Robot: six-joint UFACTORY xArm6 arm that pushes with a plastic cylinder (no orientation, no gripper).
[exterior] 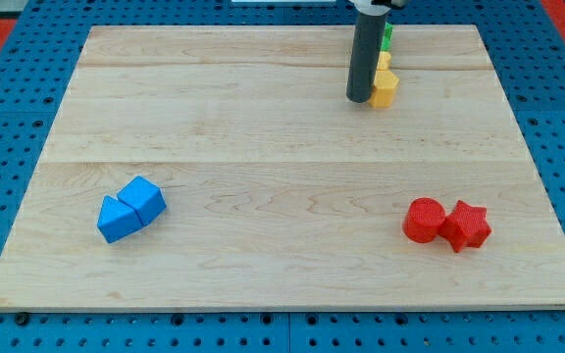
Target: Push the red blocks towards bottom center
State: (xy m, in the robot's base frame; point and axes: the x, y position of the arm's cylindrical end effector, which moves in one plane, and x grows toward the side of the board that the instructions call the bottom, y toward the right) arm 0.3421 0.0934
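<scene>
Two red blocks lie touching at the view's lower right: a red cylinder [424, 220] and, to its right, a red star-shaped block [468, 226]. My tip [359, 98] is far from them, near the view's top, right of centre. It stands just left of a yellow block [385, 87], touching or nearly touching it. The rod rises from there and hides part of the blocks behind it.
A second yellow block [382, 61] and a green block [386, 37] sit behind the first yellow one, near the board's top edge. Two blue blocks [130, 209] lie touching at the lower left. The wooden board [282, 167] rests on a blue perforated base.
</scene>
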